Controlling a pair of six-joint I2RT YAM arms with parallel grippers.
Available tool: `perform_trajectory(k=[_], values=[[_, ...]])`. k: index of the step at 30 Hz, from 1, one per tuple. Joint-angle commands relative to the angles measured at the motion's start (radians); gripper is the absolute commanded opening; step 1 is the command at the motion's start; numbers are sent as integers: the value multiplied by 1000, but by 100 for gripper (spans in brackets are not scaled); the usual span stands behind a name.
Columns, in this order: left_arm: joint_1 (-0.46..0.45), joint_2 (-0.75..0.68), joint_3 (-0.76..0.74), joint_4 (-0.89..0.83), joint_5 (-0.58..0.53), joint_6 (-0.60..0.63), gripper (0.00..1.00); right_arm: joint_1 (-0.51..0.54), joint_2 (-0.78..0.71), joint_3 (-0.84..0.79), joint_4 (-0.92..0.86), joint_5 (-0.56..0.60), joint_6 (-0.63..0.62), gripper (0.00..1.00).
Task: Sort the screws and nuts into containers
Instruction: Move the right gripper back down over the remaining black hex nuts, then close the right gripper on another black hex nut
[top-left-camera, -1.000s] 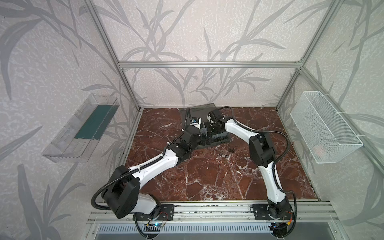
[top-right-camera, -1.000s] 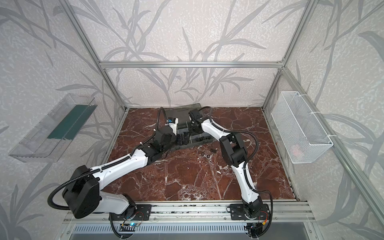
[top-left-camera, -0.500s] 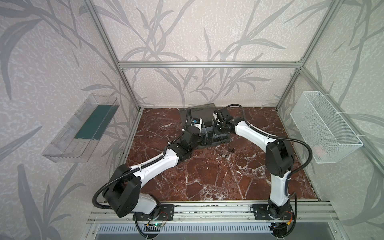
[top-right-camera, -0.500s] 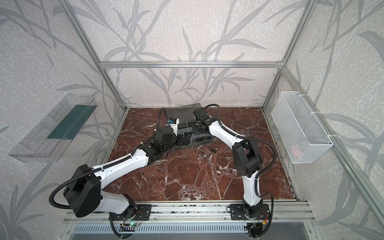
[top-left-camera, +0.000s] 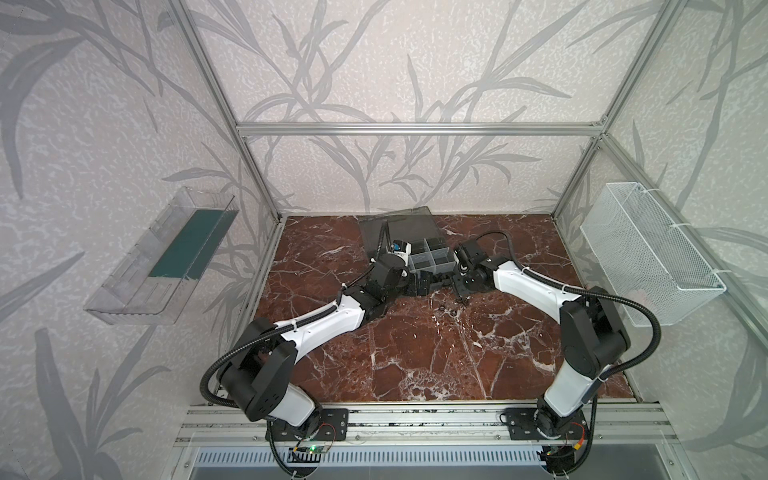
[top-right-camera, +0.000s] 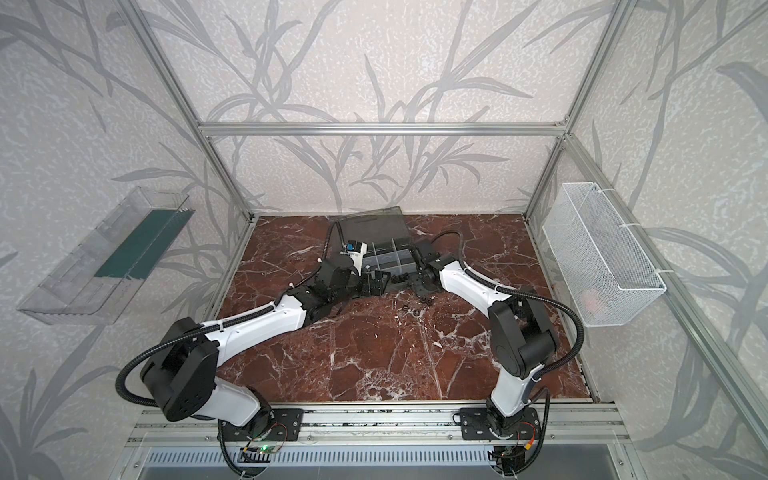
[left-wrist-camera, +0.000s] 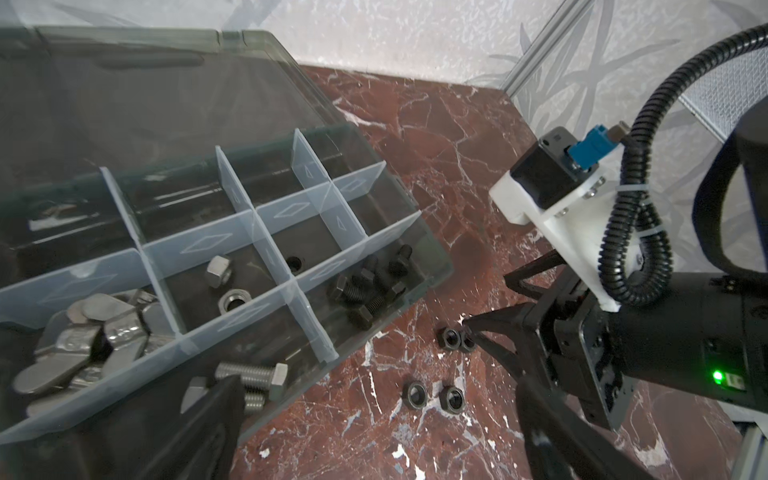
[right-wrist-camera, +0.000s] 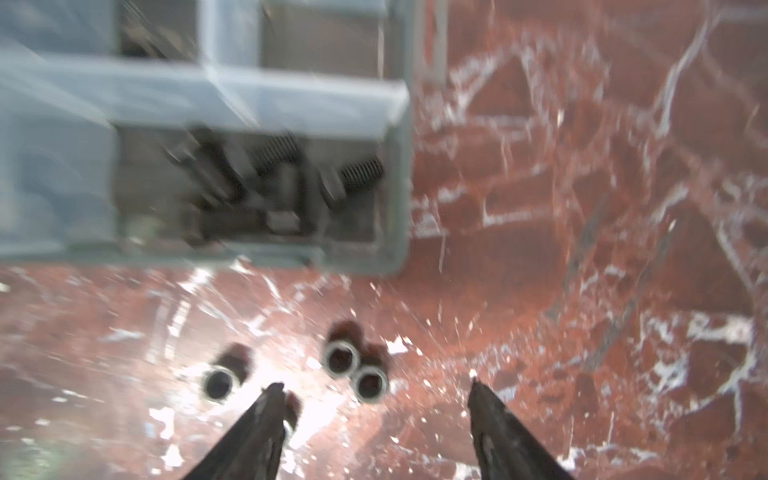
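Loose nuts: four small black ring-like hex nuts (left-wrist-camera: 417, 395) lie flat on the red-brown marbled tabletop (top-left-camera: 415, 353), just off the near corner of the dark grey plastic organizer case (left-wrist-camera: 432, 266). Two of them form a touching pair (right-wrist-camera: 340, 357); the other two sit apart.
Right gripper (right-wrist-camera: 374, 384): the jaws are well apart and hold nothing, with the tips low over the marble (this wrist view is blurred).
Relation: the touching pair lies just ahead of the tips, within the width of the gap. The other two sit at or outside one finger (right-wrist-camera: 270, 415).
Axis: the nuts are flat rings with bores up, so no long axis sets the wrist angle. I judge the risk is closing on two at once.
Nearer arm: the right, plainly.
Left gripper (top-right-camera: 376, 284): the jaws are spread wide with nothing seen between them. One finger overlaps the case's near wall; contact cannot be told.
Case: black bolts (left-wrist-camera: 374, 286) fill the corner compartment nearest the loose nuts. Silver hex nuts (left-wrist-camera: 218, 270), silver wing nuts (left-wrist-camera: 83, 332) and silver bolts (left-wrist-camera: 253, 378) each have their own.
Room: there is bare marble toward the robot's base. The case wall stands close beyond the nuts, and the left gripper is near on the far side.
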Motion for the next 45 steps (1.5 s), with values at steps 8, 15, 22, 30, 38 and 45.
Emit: perform_trajectory(k=[8,15,22,30,38,45], values=[[-29,46,61,-32,84,-14,99,-44,-58,-114,-9,-42,-39,63],[-30,48,62,-40,78,-12,99,-44,13,-77,-14,-106,-47,60],[-32,40,63,-44,75,-12,99,-44,93,-16,-45,-129,-54,58],[-32,41,65,-45,81,-13,99,-44,140,28,-61,-126,-58,54],[-32,43,66,-45,84,-16,99,-44,189,61,-83,-133,-60,50],[-33,43,67,-46,89,-18,99,-44,217,77,-96,-141,-63,46]])
